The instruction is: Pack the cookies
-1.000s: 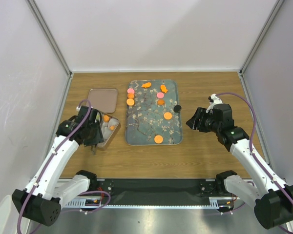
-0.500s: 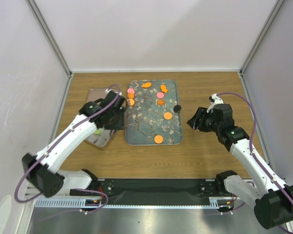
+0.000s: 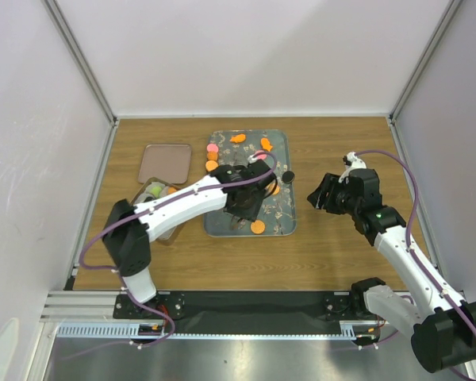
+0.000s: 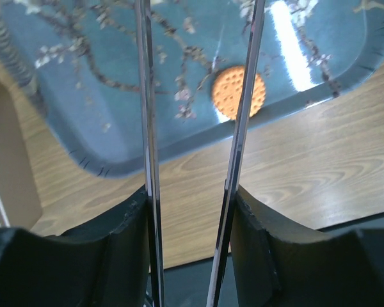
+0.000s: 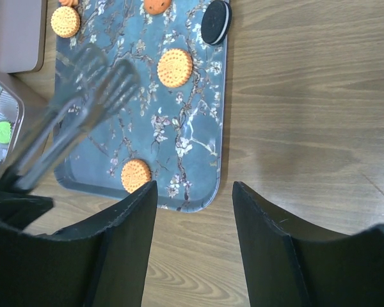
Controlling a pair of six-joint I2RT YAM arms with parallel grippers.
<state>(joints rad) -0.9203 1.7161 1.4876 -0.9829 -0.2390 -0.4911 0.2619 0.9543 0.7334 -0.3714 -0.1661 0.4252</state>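
Cookies lie on the blue-grey floral tray (image 3: pixel 222 222): an orange disc (image 3: pixel 258 227) near the front edge, a pink disc (image 3: pixel 213 148), orange fish shapes (image 3: pixel 237 139) at the back, and a black disc (image 3: pixel 288 175) on the right rim. My left gripper (image 3: pixel 244 202) hovers over the tray's middle, shut on metal tongs (image 4: pixel 145 96). Their blades stand apart, and the orange disc (image 4: pixel 239 93) shows behind the right blade. My right gripper (image 3: pixel 321 193) is open and empty over bare wood right of the tray. It also shows in the right wrist view (image 5: pixel 195 188).
A small square metal tin (image 3: pixel 155 194) with cookies inside, one of them green (image 5: pixel 1 132), stands left of the tray. Its brownish-pink lid (image 3: pixel 165 163) lies behind it. White walls close the back and both sides.
My left arm has swung right from over the tin to over the tray's middle, carrying the tongs. The right arm has barely moved.
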